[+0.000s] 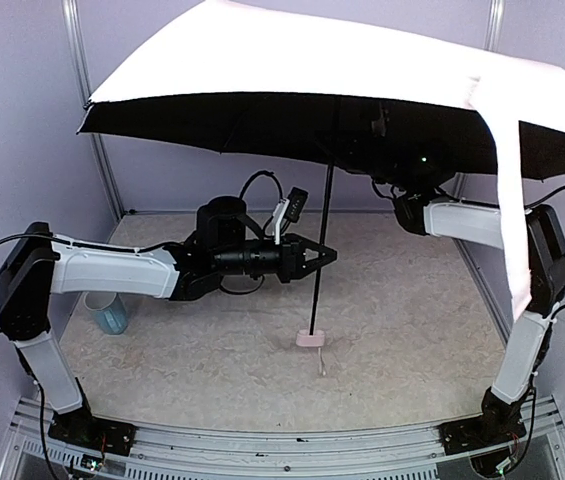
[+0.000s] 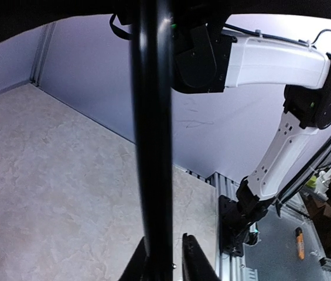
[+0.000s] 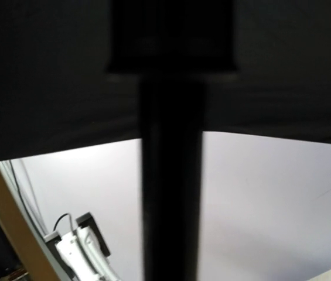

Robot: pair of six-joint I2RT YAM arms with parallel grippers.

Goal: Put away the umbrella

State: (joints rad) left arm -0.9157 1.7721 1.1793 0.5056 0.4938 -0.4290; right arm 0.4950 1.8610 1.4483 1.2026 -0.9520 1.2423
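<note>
**Left gripper straddles the shaft of the open umbrella**

The left gripper (image 1: 324, 256) reaches in level from the left, and its jaws are parted with the thin black shaft (image 1: 324, 220) between them. In the left wrist view one of the fingers (image 2: 193, 260) stands just clear of the shaft, so it is not clamped.

The umbrella (image 1: 292, 60) stands upright and fully open. Below the left gripper the shaft runs down to the small pale pink handle (image 1: 310, 340), which rests on the table (image 1: 412, 330). Above it, the pink canopy with its black lining spreads over both arms.

The right gripper (image 1: 376, 128) is right of the shaft, high under the lining. It is too dark there to tell how its jaws stand. A light blue cup (image 1: 110, 312) sits far left of the shaft.
</note>
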